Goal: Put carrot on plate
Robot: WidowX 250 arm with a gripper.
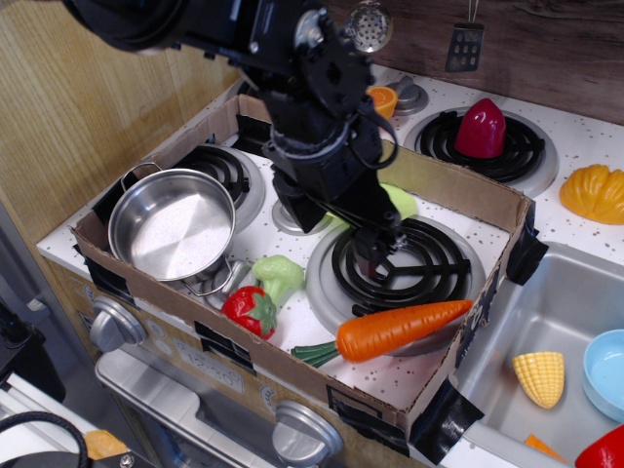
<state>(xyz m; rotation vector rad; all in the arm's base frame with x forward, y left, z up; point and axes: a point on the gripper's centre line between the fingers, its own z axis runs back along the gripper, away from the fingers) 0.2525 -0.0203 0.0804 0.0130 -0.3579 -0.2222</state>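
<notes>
The orange carrot [402,327] with its dark green stem end lies on the front rim of the right burner [429,263], stem pointing left. The pale lime-green plate [396,203] lies behind that burner by the cardboard wall, mostly hidden by the black arm. My gripper [376,255] hangs over the burner's left part, between plate and carrot and a short way behind the carrot. It holds nothing. Its dark fingers blend with the burner and are wide apart.
A cardboard box wall [468,190] rings the stove top. Inside are a steel pot [173,224] at left, a red strawberry [251,310] and a lumpy green toy vegetable [280,275]. An orange half-fruit [382,98] lies behind. The sink [517,322] at right holds toy corn [540,377] and a blue bowl [606,370].
</notes>
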